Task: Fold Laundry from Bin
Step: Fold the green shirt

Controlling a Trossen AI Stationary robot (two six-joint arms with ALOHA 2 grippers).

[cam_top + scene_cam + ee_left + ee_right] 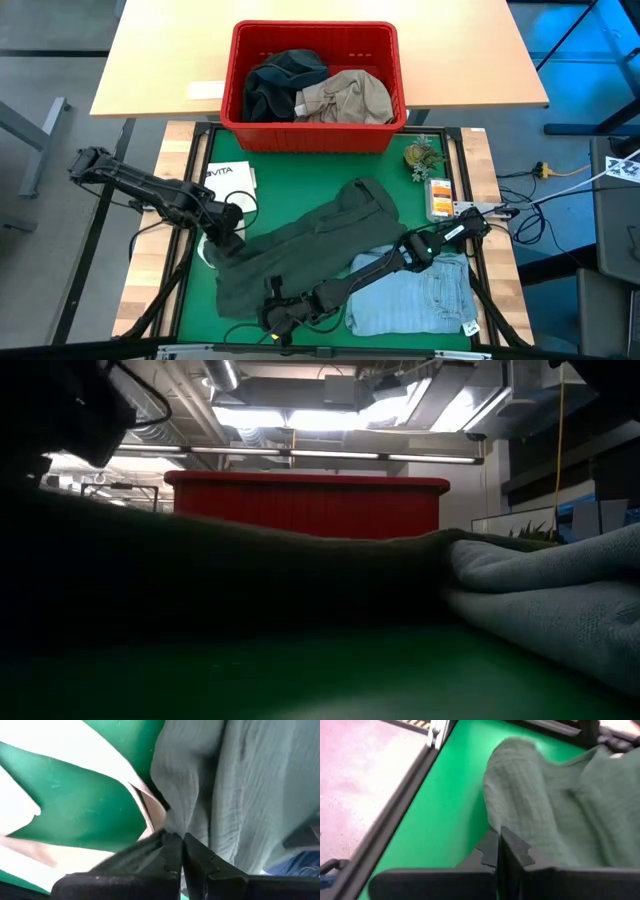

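A dark green garment (320,240) lies spread across the green mat and fills the low view as a dark mass (250,580). My left gripper (228,245) is shut on its left edge. My right gripper (275,312) reaches across to the table's near edge and is shut on the garment's near end. Folded light blue jeans (425,295) lie at the near right, partly under my right arm. The red bin (315,85) stands at the far edge. It holds a dark piece (280,85) and a khaki-beige one (350,98). My left gripper pinches a bunched fold at the garment's left edge (172,820) between its two fingers (167,852), slanting down from the table's left. The cloth rises to the fingertips; the rest lies on the mat. My right gripper pinches the garment's near edge (507,827) between its two fingers (512,851), slanting down toward the table's near edge. The cloth humps up just beyond the fingers (520,785) and spreads away over the mat.
A white printed sheet (232,178) lies at the far left of the mat, and a white item (208,252) sits beside my left gripper. A small plant (422,155) and an orange packet (440,197) sit at the far right. The black table frame (405,795) runs near my right gripper.
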